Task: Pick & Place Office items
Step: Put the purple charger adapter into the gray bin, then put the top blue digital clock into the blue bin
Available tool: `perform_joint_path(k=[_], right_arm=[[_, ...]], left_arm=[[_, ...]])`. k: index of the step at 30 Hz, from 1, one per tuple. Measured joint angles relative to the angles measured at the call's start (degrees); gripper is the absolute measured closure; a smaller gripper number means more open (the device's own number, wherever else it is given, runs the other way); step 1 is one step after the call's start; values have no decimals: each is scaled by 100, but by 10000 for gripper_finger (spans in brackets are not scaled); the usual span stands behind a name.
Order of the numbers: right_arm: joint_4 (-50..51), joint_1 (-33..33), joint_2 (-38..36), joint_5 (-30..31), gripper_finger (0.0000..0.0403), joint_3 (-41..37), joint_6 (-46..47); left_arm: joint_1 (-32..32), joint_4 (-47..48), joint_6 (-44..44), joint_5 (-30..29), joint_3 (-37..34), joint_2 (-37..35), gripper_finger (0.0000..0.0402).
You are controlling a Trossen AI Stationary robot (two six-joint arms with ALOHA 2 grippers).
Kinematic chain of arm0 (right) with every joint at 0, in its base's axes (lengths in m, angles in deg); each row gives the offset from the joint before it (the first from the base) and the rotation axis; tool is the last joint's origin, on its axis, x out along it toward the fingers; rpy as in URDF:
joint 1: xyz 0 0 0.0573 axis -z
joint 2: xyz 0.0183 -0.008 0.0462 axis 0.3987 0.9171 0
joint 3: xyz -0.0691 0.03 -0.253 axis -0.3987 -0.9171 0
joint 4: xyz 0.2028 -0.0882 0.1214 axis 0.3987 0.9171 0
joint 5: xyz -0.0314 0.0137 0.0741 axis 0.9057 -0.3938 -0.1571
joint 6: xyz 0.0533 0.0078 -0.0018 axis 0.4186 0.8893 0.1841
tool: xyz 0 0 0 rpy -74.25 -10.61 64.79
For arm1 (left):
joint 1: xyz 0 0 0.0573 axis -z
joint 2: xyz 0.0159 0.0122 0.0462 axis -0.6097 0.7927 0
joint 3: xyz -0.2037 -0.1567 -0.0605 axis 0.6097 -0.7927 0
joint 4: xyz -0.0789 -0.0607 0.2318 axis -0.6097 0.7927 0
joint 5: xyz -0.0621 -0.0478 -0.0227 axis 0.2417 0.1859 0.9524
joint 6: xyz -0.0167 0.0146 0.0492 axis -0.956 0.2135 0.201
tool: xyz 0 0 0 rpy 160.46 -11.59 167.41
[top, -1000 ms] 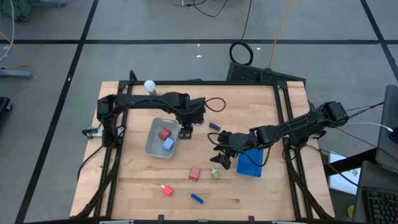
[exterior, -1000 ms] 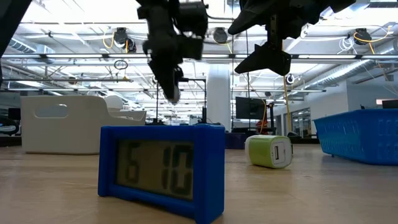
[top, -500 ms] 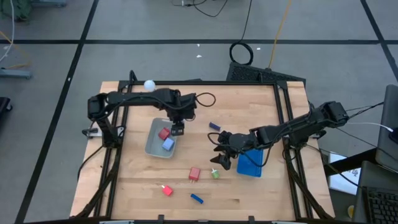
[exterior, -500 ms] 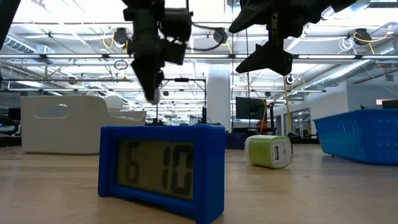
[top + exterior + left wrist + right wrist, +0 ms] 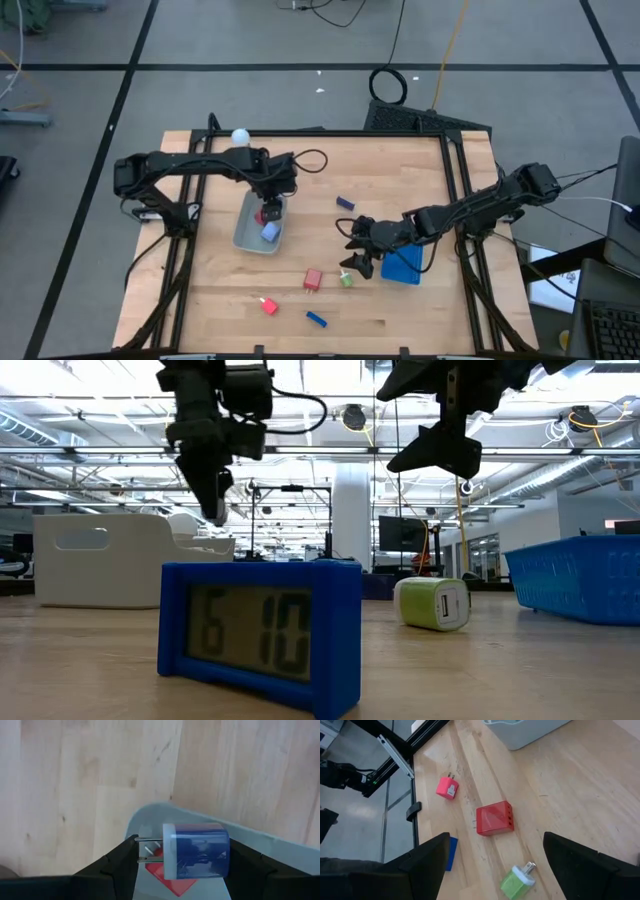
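High view is showing the left claw (image 5: 272, 203) hanging over the grey tray (image 5: 247, 232) on the left part of the wooden surface (image 5: 400, 170), and the left wrist view is making the reason plain: its fingers are clamped on a blue plug adapter (image 5: 196, 851), prongs pointing sideways, held directly above the tray where a red item (image 5: 171, 879) is already lying. By my judgement it is carrying the adapter there to drop it in with the sorted pieces. The right claw (image 5: 357, 258) is hovering with its fingers spread wide and nothing between them, just beside the blue tray (image 5: 403, 268) and above the loose items, probably lining up on the green plug (image 5: 518, 880) or the red power block (image 5: 494, 819). A small pink plug (image 5: 447, 787) and a blue piece (image 5: 451, 853) are waiting nearer the surface's front edge, and a dark purple item (image 5: 345, 203) is lying apart between the two trays. Low view is catching a blue digital clock (image 5: 260, 631) standing upright in the foreground, its display reading what looks like 6 10; no brand or other label is readable anywhere.
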Motion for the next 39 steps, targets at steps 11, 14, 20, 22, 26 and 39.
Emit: perform_joint_path(k=[11, 14, 20, 22, 26, 39], right_arm=[[-3, 38, 0, -37, 92, 1, 169], [-3, 38, 0, -25, 92, 1, 170], [-3, 38, 1, 23, 92, 2, 169], [-4, 38, 0, 123, 92, 2, 170], [-4, 41, 1, 138, 92, 2, 172], [4, 68, 2, 569, 92, 2, 317]], left_arm=[[4, -381, -176, 4, -835, -23, 101], [4, -387, -291, 44, -1096, -23, 81], [4, -385, -390, 46, -1199, -21, 64], [4, -382, -388, 49, -1103, -21, 64], [4, -87, -400, 52, -700, -18, 66], [4, 973, 918, -122, 1310, -21, 93]])
